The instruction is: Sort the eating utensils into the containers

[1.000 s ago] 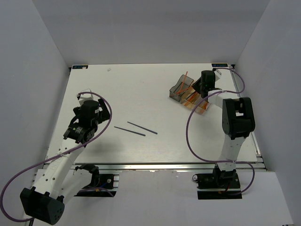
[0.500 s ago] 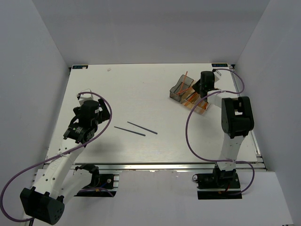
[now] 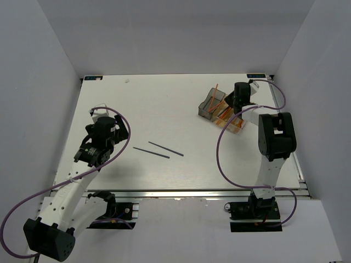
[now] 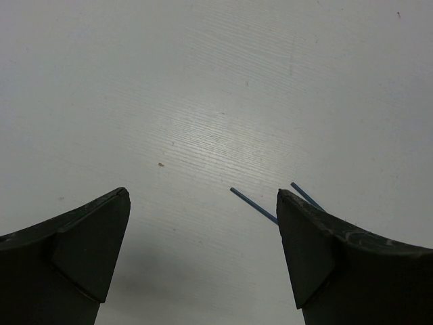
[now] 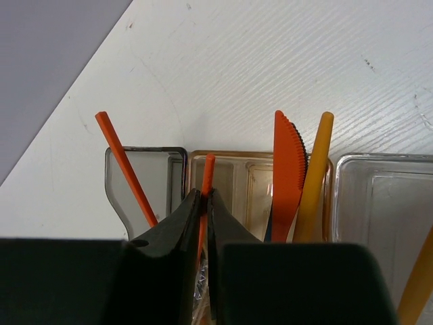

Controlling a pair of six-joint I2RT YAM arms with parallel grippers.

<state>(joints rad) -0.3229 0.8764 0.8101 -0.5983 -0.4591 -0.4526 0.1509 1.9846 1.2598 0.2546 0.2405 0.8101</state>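
The orange stick [image 5: 208,169] was pinched upright in the right gripper [image 5: 203,198], above the containers [image 3: 218,107] near the counter's far right corner.
It stood over the wall between the smoky grey bin [image 5: 145,179] and the amber bin [image 5: 247,183]; which one held its lower end could not be told. A second orange stick [image 5: 125,169] leaned in the grey bin, and an orange knife [image 5: 287,162] stood in the amber one. Two dark sticks [image 3: 165,149] lay mid-counter, toward the near edge. The left gripper [image 4: 203,196] hung spread near the left edge.
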